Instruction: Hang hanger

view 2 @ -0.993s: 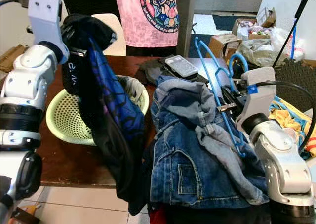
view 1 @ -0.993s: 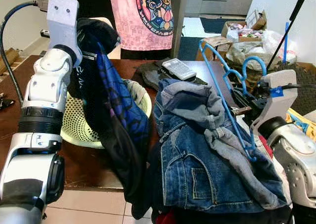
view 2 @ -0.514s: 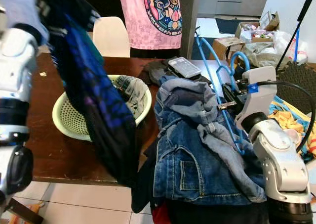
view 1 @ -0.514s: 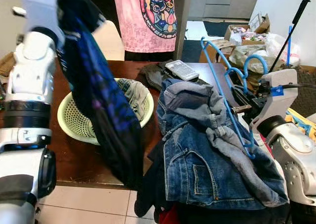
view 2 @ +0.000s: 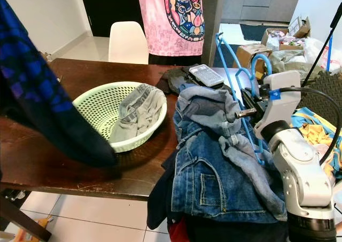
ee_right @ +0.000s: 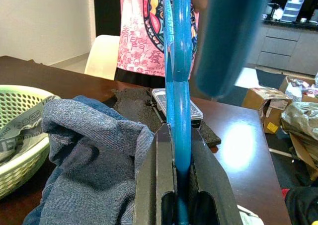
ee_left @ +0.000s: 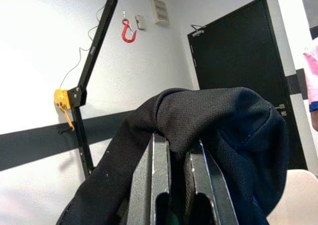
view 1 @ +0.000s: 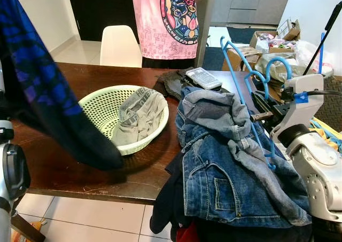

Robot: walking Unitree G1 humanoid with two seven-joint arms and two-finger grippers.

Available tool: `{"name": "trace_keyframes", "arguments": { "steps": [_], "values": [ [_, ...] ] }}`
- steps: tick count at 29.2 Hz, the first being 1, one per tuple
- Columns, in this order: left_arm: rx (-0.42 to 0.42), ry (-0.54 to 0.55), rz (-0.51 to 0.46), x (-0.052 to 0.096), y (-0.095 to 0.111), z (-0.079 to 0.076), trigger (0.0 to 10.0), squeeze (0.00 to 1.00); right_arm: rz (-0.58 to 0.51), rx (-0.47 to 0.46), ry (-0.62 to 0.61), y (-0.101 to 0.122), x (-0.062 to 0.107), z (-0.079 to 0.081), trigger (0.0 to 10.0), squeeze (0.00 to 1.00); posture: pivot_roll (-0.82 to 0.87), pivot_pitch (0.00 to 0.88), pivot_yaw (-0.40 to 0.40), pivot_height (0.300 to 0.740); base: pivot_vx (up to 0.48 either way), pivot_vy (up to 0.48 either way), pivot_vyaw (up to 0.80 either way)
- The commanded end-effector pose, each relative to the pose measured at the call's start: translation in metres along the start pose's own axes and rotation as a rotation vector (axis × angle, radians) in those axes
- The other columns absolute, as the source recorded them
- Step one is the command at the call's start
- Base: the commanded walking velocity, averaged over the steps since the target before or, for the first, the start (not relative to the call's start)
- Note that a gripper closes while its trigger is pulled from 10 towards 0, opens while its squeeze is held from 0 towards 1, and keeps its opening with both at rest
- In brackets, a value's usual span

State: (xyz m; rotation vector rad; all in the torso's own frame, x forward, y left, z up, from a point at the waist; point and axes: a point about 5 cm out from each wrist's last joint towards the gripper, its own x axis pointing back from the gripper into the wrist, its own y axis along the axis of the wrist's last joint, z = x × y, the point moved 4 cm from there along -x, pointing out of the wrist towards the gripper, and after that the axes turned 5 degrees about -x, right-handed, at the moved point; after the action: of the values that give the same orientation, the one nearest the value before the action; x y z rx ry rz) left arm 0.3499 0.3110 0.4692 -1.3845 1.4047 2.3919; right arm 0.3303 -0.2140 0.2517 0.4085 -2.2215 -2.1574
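Note:
My right gripper is shut on a blue plastic hanger that stands upright over the table's right side. A pair of jeans lies heaped beside the hanger and drapes over the table's front edge. My left gripper is raised high and shut on a dark blue-and-black garment, which hangs down at the far left over the table. The hanger's blue hook curls just above my right wrist.
A pale green basket holding a grey garment sits mid-table. A small clear-lidded plastic case lies on dark cloth at the back. A person in a pink shirt stands behind the table by a white chair. Boxes and bags clutter the right.
My left arm has lifted and swung left with the dark garment, uncovering the basket. The camera has shifted too. The right gripper still holds the hanger in place.

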Motion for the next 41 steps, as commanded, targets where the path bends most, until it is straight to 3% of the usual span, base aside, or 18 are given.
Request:
{"name": "trace_keyframes", "arguments": {
  "steps": [1, 3, 8, 15, 17, 18, 20, 21, 22, 23, 24, 25, 27, 29, 31, 33, 40, 41],
  "values": [
    [0.018, -0.051, 0.001, 0.009, -0.001, -0.019, 0.0, 0.00, -0.001, -0.006, -0.002, -0.002, -0.001, 0.000, 10.0, 0.00, 0.21, 0.000, 0.034, 0.740, 0.000, 0.000, 0.00],
    [0.018, -0.051, 0.001, 0.009, -0.001, -0.019, 0.0, 0.00, -0.001, -0.006, -0.002, -0.002, -0.001, 0.000, 10.0, 0.00, 0.21, 0.000, 0.034, 0.740, 0.000, 0.000, 0.00],
    [0.063, -0.138, 0.044, 0.025, -0.015, -0.054, 0.0, 0.00, -0.003, -0.004, 0.000, -0.003, -0.001, 0.001, 10.0, 0.00, 0.21, 0.000, 0.036, 0.740, 0.000, 0.000, 0.00],
    [0.121, -0.232, 0.066, 0.034, -0.018, -0.081, 0.0, 0.00, -0.002, -0.001, 0.000, -0.003, 0.000, 0.001, 10.0, 0.00, 0.21, 0.000, 0.035, 0.740, 0.000, 0.000, 0.00],
    [0.168, -0.384, 0.120, 0.063, -0.026, -0.125, 0.0, 0.00, -0.001, -0.001, 0.003, -0.004, -0.001, 0.002, 10.0, 0.00, 0.21, 0.000, 0.036, 0.740, 0.000, 0.000, 0.00],
    [0.168, -0.384, 0.120, 0.063, -0.026, -0.125, 0.0, 0.00, -0.001, -0.001, 0.003, -0.004, -0.001, 0.002, 10.0, 0.00, 0.21, 0.000, 0.036, 0.740, 0.000, 0.000, 0.00],
    [0.218, -0.550, 0.236, 0.116, -0.046, -0.170, 0.0, 0.00, -0.003, 0.000, 0.009, -0.004, -0.001, 0.003, 10.0, 0.00, 0.20, 0.000, 0.042, 0.740, 0.000, 0.000, 0.00],
    [0.218, -0.550, 0.236, 0.116, -0.046, -0.170, 0.0, 0.00, -0.003, 0.000, 0.009, -0.004, -0.001, 0.003, 10.0, 0.00, 0.20, 0.000, 0.042, 0.740, 0.000, 0.000, 0.00],
    [0.246, -0.629, 0.291, 0.146, -0.052, -0.188, 0.1, 0.00, -0.005, 0.001, 0.011, -0.003, -0.001, 0.004, 10.0, 0.00, 0.20, 0.000, 0.042, 0.740, 0.000, 0.000, 0.00],
    [0.246, -0.629, 0.291, 0.146, -0.052, -0.188, 0.1, 0.00, -0.005, 0.001, 0.011, -0.003, -0.001, 0.004, 10.0, 0.00, 0.20, 0.000, 0.042, 0.740, 0.000, 0.000, 0.00],
    [0.274, -0.704, 0.335, 0.174, -0.053, -0.203, 0.0, 0.00, -0.005, 0.002, 0.013, -0.003, 0.000, 0.004, 10.0, 0.00, 0.20, 0.000, 0.042, 0.740, 0.000, 0.000, 0.00],
    [0.274, -0.704, 0.335, 0.174, -0.053, -0.203, 0.0, 0.00, -0.005, 0.002, 0.013, -0.003, 0.000, 0.004, 10.0, 0.00, 0.20, 0.000, 0.042, 0.740, 0.000, 0.000, 0.00],
    [0.327, -0.857, 0.375, 0.220, -0.045, -0.223, 0.1, 0.00, -0.004, 0.004, 0.014, -0.003, 0.001, 0.002, 10.0, 0.00, 0.20, 0.000, 0.042, 0.740, 0.000, 0.000, 0.00],
    [0.327, -0.857, 0.375, 0.220, -0.045, -0.223, 0.1, 0.00, -0.004, 0.004, 0.014, -0.003, 0.001, 0.002, 10.0, 0.00, 0.20, 0.000, 0.042, 0.740, 0.000, 0.000, 0.00],
    [0.356, -1.005, 0.355, 0.250, -0.033, -0.236, 0.1, 0.00, -0.004, 0.004, 0.015, -0.003, 0.000, 0.003, 10.0, 0.00, 0.20, 0.000, 0.042, 0.740, 0.000, 0.000, 0.00],
    [0.352, -1.053, 0.341, 0.258, -0.030, -0.239, 0.1, 0.00, -0.003, 0.004, 0.017, -0.003, 0.000, 0.003, 10.0, 0.00, 0.20, 0.000, 0.042, 0.740, 0.000, 0.000, 0.00],
    [0.344, -1.098, 0.340, 0.264, -0.029, -0.240, 0.2, 0.00, -0.002, 0.003, 0.018, -0.004, -0.001, 0.004, 10.0, 0.00, 0.20, 0.000, 0.041, 0.740, 0.000, 0.000, 0.00],
    [0.326, -1.166, 0.348, 0.274, -0.029, -0.241, 2.2, 0.00, 0.001, 0.005, 0.017, -0.004, 0.000, 0.004, 10.0, 0.00, 0.20, 0.000, 0.041, 0.740, 0.000, 0.000, 0.00]
  ]
}}
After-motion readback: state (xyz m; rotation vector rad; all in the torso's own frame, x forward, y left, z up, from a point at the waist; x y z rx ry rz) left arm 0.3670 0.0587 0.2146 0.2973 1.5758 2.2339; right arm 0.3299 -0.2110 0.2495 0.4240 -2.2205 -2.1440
